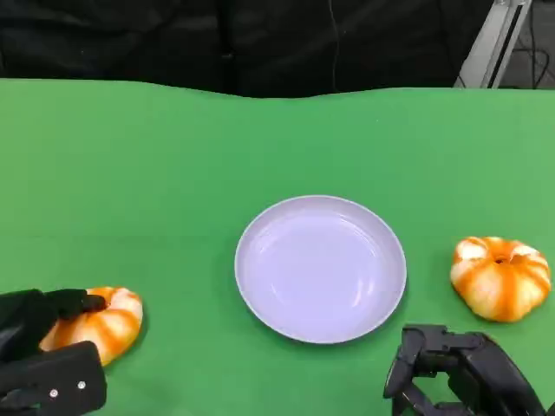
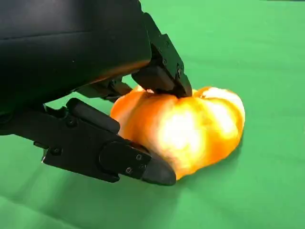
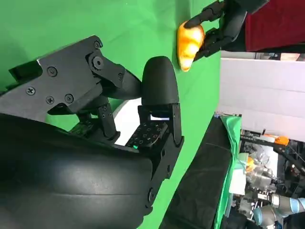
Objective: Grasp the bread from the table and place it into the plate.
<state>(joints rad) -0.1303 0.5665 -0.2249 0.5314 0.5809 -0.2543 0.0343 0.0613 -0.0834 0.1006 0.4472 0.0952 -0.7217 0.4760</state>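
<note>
Mostly green table (image 1: 173, 173), white plate (image 1: 321, 269) centred, dark backdrop (image 1: 217, 43) behind.

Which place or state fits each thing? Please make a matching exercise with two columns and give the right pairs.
Things:
1. plate
2. bread near the left hand
3. bread at the table's right side
4. right hand

Places or states:
A. lies free, nothing touching it
B. fingers around it
C. holds nothing
D. middle of the table, nothing in it

Pairs: 1-D, 2-B, 3-A, 4-C
</note>
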